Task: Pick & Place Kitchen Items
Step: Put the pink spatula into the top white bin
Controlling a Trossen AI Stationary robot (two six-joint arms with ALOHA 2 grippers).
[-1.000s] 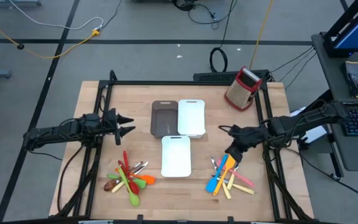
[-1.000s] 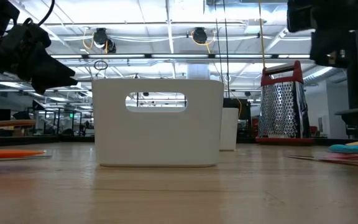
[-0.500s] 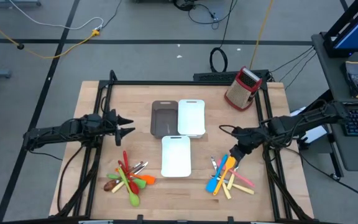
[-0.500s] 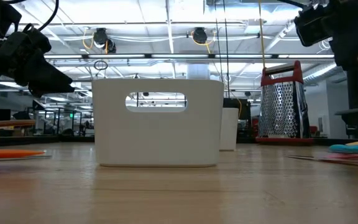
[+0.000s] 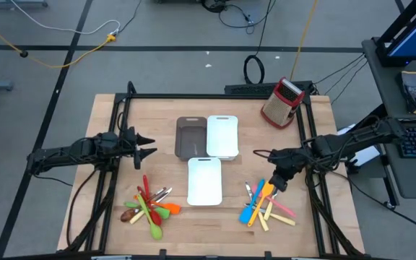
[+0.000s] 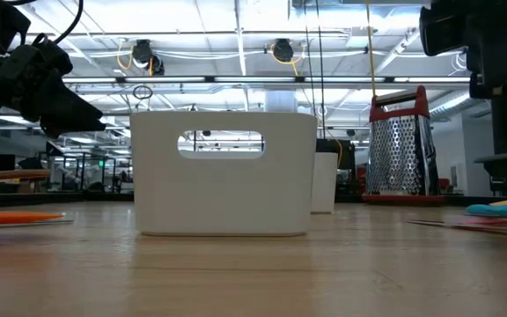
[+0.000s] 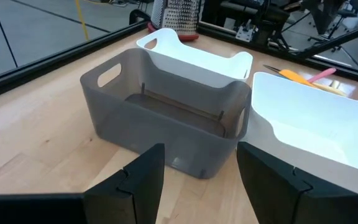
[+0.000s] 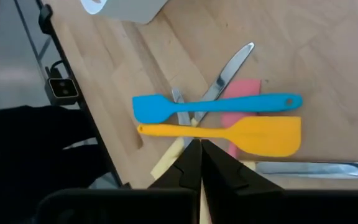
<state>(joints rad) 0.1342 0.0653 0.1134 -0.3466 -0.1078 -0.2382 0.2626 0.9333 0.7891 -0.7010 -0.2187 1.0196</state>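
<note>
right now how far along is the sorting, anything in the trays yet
Nothing looks done: the dark tray and both white trays appear empty. Nothing is in hand either. The right gripper is shut with nothing in it, above the pile with the blue spatula and orange spatula; the left gripper waits open beside the dark tray. Both piles, including the left pile, are left.

Left pincer [image 5: 152,144] open, level — right pincer [image 5: 272,183] shut, angled down.
</note>
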